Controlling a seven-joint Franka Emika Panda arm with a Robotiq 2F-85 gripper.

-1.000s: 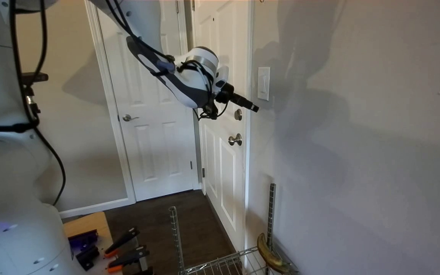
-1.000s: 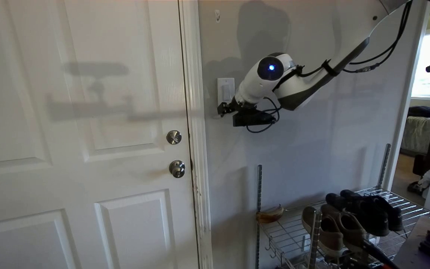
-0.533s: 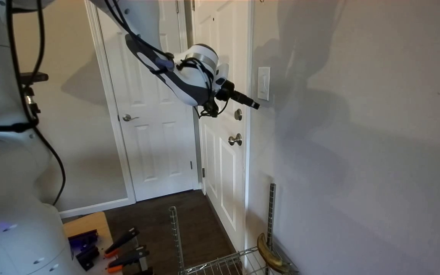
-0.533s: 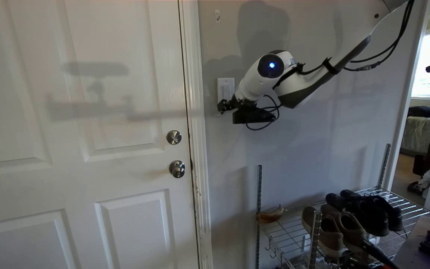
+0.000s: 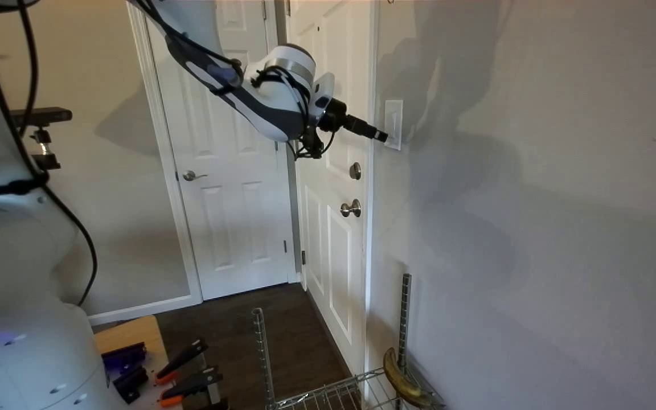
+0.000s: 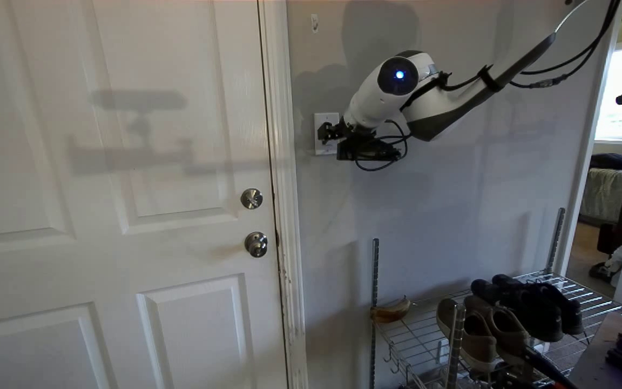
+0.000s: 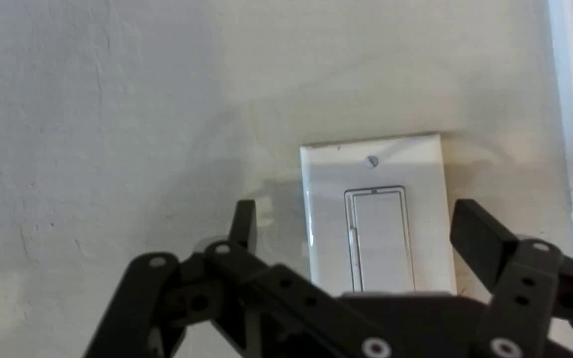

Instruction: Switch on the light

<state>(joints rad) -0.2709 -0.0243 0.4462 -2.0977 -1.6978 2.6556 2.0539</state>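
Note:
The light switch is a white upright wall plate with a flat rectangular paddle; it shows in both exterior views [image 5: 394, 121] [image 6: 325, 149] and in the wrist view [image 7: 380, 228]. A thin slider runs along one side of the paddle. My black gripper [image 7: 358, 221] is open and empty, its fingers apart on either side of the plate in the wrist view. In both exterior views the gripper [image 5: 382, 136] [image 6: 328, 133] is level with the plate's lower or middle part. I cannot tell whether it touches. The plate's lower end is hidden in the wrist view. No lamp is in view.
A white door [image 6: 181, 270] with a round knob [image 6: 256, 244] and a deadbolt [image 6: 251, 199] stands beside the switch. Below is a wire rack [image 6: 419, 337] with a banana [image 6: 390, 311] and several shoes [image 6: 505, 324]. Clamps [image 5: 191, 382] lie near the robot base.
My gripper has risen from just below the switch plate to in front of it. The arm has moved up with it. The plate has not moved.

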